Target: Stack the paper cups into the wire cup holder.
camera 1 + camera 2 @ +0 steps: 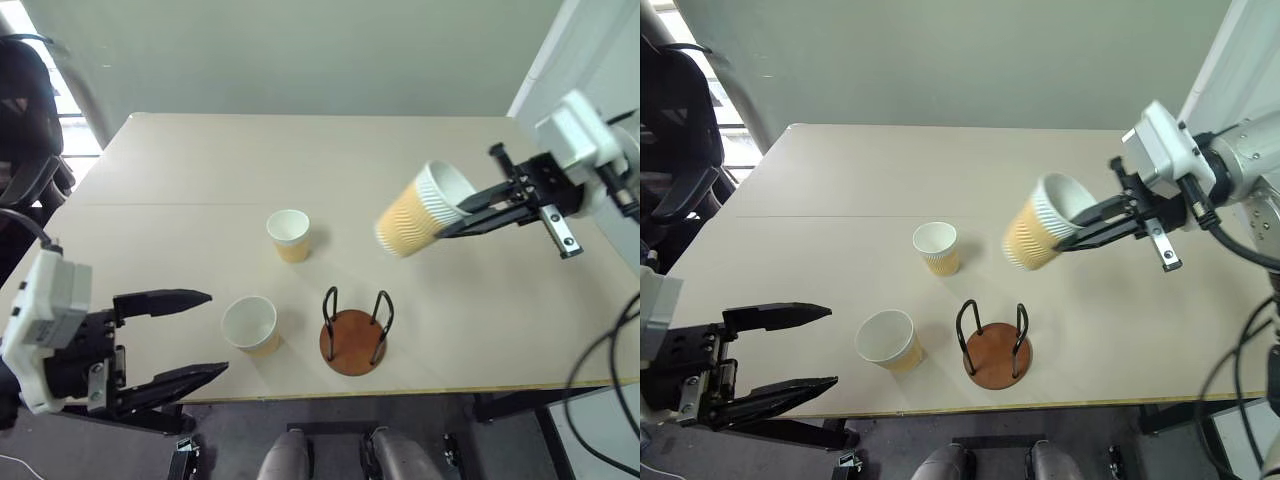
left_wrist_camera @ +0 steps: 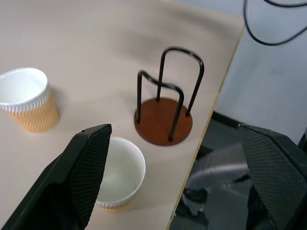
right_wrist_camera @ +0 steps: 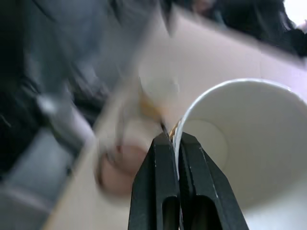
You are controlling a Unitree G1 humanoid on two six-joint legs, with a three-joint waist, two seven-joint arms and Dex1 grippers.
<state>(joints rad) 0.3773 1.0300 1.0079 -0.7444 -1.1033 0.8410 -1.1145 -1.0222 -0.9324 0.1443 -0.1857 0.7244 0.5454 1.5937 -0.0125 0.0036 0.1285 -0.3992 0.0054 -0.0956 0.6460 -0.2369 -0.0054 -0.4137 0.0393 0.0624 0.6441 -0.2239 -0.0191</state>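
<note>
The left gripper (image 2: 175, 179) has its two black fingers spread wide apart. A paper cup (image 2: 120, 175) stands upright just beside one finger (image 2: 81, 167), between the jaws, with the wire cup holder (image 2: 164, 120) beyond it. A second cup (image 2: 26, 98) stands outside the jaws, past that same finger.

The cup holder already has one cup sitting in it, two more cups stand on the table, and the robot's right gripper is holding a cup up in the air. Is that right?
Not quite. The wire cup holder is empty, as the left wrist view shows. The rest holds: two paper cups stand on the table, and the right gripper pinches the rim of a third cup in the air.
</note>
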